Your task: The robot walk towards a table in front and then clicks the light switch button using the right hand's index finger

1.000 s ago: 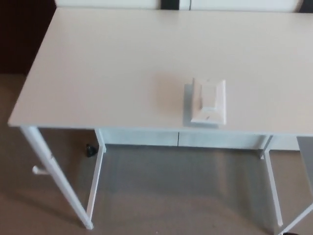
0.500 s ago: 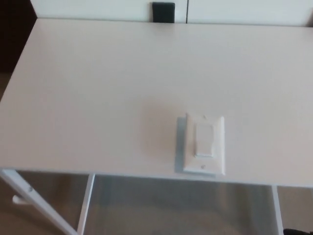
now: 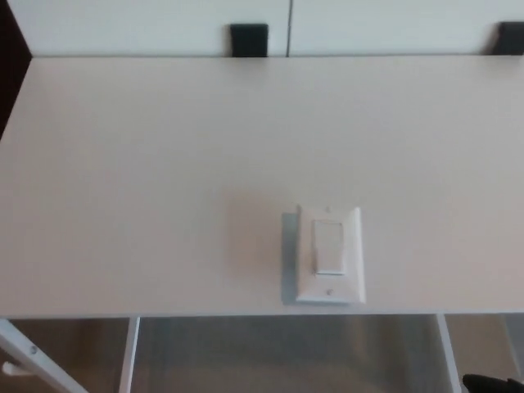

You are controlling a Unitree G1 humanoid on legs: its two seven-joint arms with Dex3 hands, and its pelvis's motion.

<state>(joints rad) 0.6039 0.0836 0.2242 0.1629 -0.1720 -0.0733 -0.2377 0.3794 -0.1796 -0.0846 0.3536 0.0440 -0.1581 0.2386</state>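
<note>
No robot hand is visible in the head view, so I cannot tell whether the fingers are apart or together, and I cannot give places measured from them. At the lower right corner there is only a dark sliver [image 3: 494,382], too small to say what it is.

The light switch [image 3: 330,255] lies flat on the white table [image 3: 147,164], close to the near edge and a little to the right of the middle. Its rocker button [image 3: 330,246] faces up toward the camera. This position probably serves the task: a right hand coming in from the right side would find the button near and open from above, with nothing standing around it.

Two small black objects, one [image 3: 249,39] in the middle and one [image 3: 512,37] at the right, sit beyond the far edge of the table, well apart from the switch. A white table leg [image 3: 33,360] shows at the lower left.

I judge that the walking is almost finished, because the table fills nearly the whole view. The pressing is not yet started. The next move needs the right arm to come up and the index finger to go down on the rocker only, not on the plate around it.
</note>
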